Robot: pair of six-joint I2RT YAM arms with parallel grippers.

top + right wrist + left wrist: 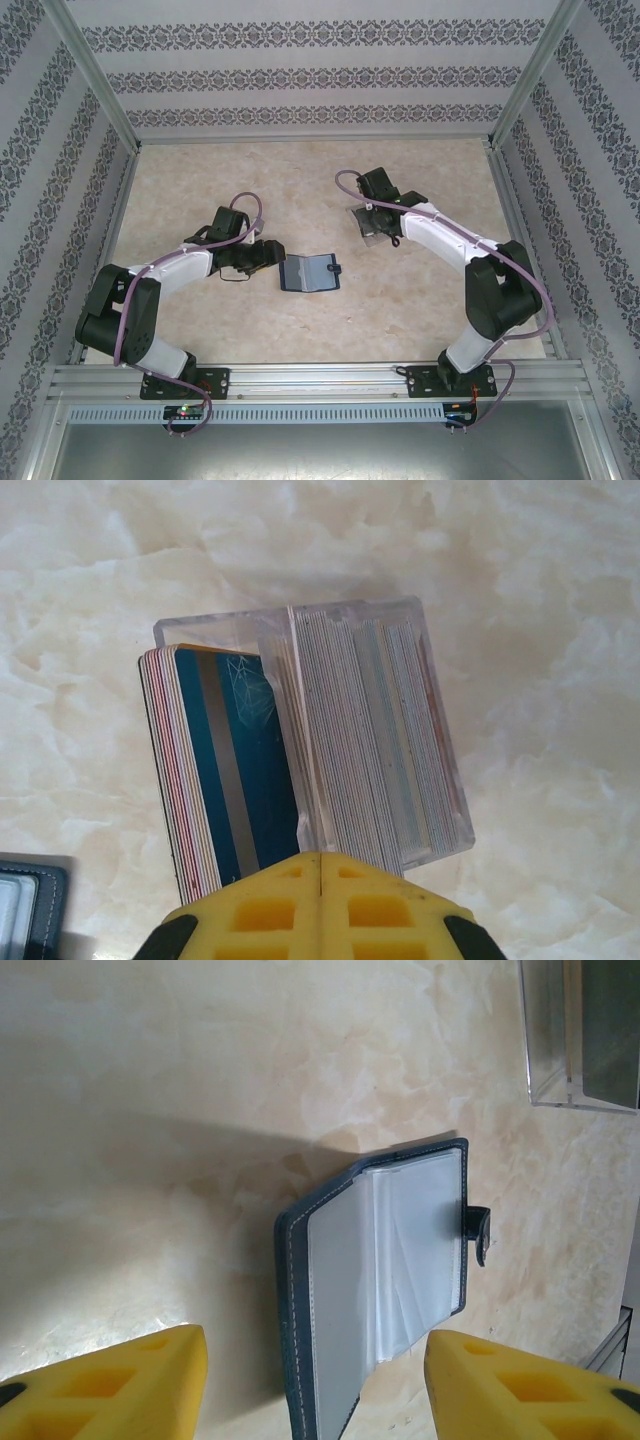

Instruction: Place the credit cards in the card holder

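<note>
Top external: card holder [309,272] open mid-table; left gripper [262,256] at its 9 o'clock, right gripper [378,232] at 1 o'clock. Left wrist: jaws apart, just short of the card holder, empty. Right wrist: jaws together at 6 o'clock of credit cards [215,770] in clear case [300,615]; tight stack may drag out several.

Beige marble-patterned tabletop [200,320], flat, pale veining. Near centre, slightly toward 6 o'clock: small dark navy-blue folding wallet [310,272], lying open, clear plastic sleeves face up, snap tab at its 3 o'clock edge. At 2 o'clock from wallet, apart from it: clear plastic slotted case [300,615], thin plastic cards [235,770] standing on edge inside.
</note>
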